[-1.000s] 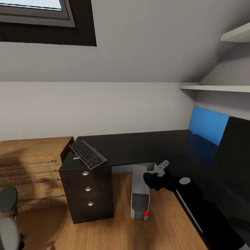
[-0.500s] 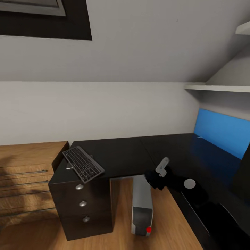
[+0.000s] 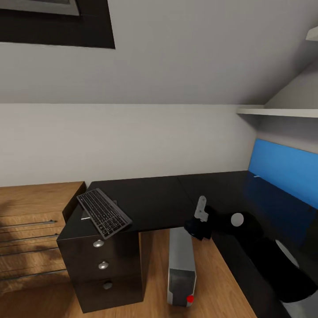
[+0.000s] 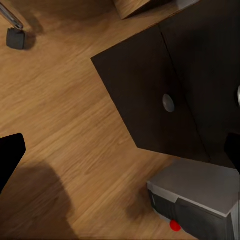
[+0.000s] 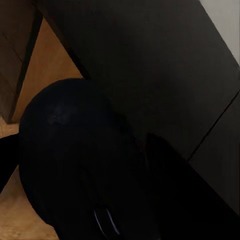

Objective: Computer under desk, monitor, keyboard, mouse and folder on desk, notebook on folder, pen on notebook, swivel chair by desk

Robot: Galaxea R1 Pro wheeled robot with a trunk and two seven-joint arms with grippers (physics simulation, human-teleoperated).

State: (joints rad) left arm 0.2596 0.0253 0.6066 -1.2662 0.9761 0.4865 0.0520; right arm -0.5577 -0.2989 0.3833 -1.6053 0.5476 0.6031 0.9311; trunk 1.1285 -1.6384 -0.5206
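A: What is the right hand holding?

B: It is gripping a small dark oval mouse. In the right wrist view the rounded back and scroll wheel are sitting right up against the camera, with dark finger shapes at either side, so the fingers are clamped on the mouse. In the head view the hand is hanging over the inner front edge of the long glossy black desk, and the mouse itself is only a dark lump there.

A: Is the mouse resting on the desk?

B: Hard to tell; it looks to be just above the edge, but the dark-on-dark view is hiding any gap.

A: And the left hand?

B: Black edges of its fingers are showing at opposite borders of the left wrist view, wide apart, gripping nothing, pointing down at the light wood floor.

A: Where are the other things?

B: The slim dark grey keyboard is lying at an angle on the desk's left end, over the black drawer unit, one corner overhanging the front. The light grey tower computer with its red dot is standing on the floor under the desk, beside the drawers. A blue back panel is running along the desk's right side.
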